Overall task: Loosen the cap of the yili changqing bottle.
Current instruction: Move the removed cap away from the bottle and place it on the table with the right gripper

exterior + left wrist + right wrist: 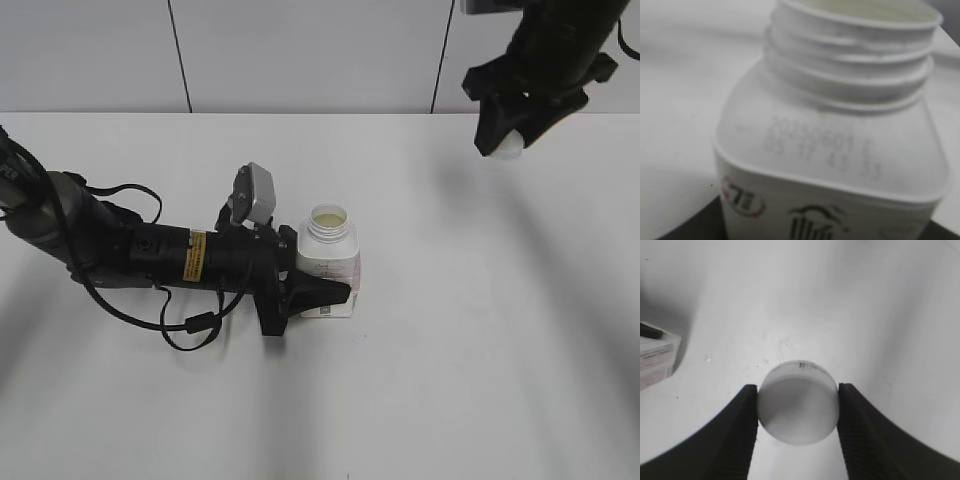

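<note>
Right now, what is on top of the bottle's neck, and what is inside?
Nothing sits on the yili changqing bottle: its neck is open. The right gripper holds the cap far away. Only a pale interior shows; the contents cannot be seen.

The left arm [150, 255] is a matte black tube with a yellow label of small dark print around its middle. Loose black cables [185, 325] loop beneath it and over its rear joint. A small grey, box-shaped camera [255, 195] sits on the wrist. The left gripper [318, 290] ends in black, wedge-shaped jaws. The right arm [555, 40] is black too; its gripper [798, 407] has broad black jaws with finely ribbed inner faces.
</note>
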